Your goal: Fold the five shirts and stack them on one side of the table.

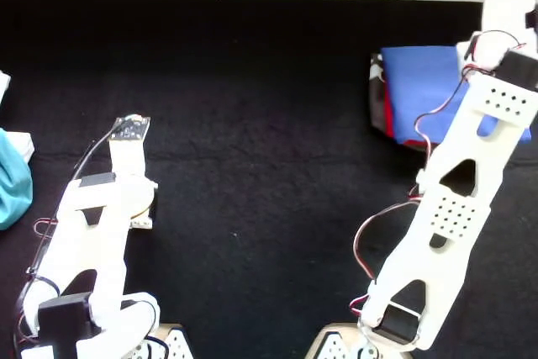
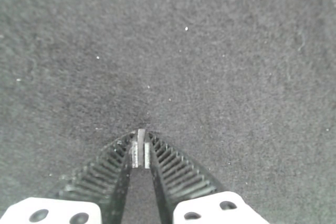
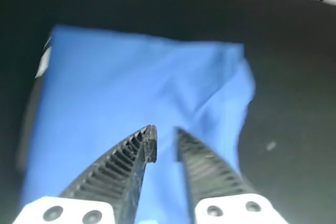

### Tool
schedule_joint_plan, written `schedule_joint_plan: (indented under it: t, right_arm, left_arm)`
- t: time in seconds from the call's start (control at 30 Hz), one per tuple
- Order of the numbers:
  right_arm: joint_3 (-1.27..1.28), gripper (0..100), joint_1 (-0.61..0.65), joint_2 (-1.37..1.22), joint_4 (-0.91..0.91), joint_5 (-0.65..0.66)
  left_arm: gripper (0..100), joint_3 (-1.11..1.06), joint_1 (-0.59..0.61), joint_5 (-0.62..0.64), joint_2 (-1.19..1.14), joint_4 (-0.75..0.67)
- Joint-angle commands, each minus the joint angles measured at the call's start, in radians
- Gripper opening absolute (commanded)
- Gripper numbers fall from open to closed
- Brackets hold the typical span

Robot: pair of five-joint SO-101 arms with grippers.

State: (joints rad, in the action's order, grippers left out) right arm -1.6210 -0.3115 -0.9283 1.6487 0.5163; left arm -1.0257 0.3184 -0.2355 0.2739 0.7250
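Shirts stacked at the far right of the table [image 1: 252,124]: blue shirt [image 1: 424,90] uppermost, red shirt [image 1: 389,119] edge beneath; teal shirt [image 1: 13,187] at the left edge. Right gripper [image 3: 164,142], fingers slightly parted, hangs over the blue shirt; left gripper [image 2: 140,148], tips pressed together, points at the table.

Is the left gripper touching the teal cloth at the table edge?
Apart. In the high view, black table lies between the teal cloth and the arm of the left gripper.

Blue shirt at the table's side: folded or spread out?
Folded. The blue shirt lies as a compact rectangle atop a red layer.
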Motion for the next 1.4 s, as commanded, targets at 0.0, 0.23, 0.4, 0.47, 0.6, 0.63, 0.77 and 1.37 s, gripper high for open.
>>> schedule_joint_plan:
  t: [0.0,0.23,0.4,0.47,0.6,0.63,0.77,1.37]
  right_arm:
    - [-0.119,4.3,0.065,0.081,0.122,0.003]
    - [-0.085,3.6,0.173,0.283,0.119,-0.358]
    - [0.030,3.6,0.298,0.538,0.119,-0.419]
    - [0.110,3.6,0.343,0.664,0.119,-0.422]
    - [0.389,3.6,0.450,0.967,0.119,-0.422]
    - [0.484,3.6,0.481,1.046,0.119,-0.423]
    - [0.920,3.6,0.584,1.320,0.111,-0.423]
    - [2.761,3.6,0.676,1.934,-0.944,-0.425]
  left_arm:
    - [1,0.002,0.019,0.006,0.004,-0.040]
    - [1,0.002,0.019,0.006,0.004,-0.040]
    - [1,0.002,0.019,0.006,0.004,-0.040]
    - [1,0.002,0.019,0.006,0.004,-0.040]
    - [1,0.002,0.019,0.006,0.004,-0.040]
    - [1,0.002,0.019,0.006,0.004,-0.040]
    - [1,0.002,0.019,0.006,0.004,-0.040]
    - [1,0.002,0.019,0.006,0.004,-0.040]
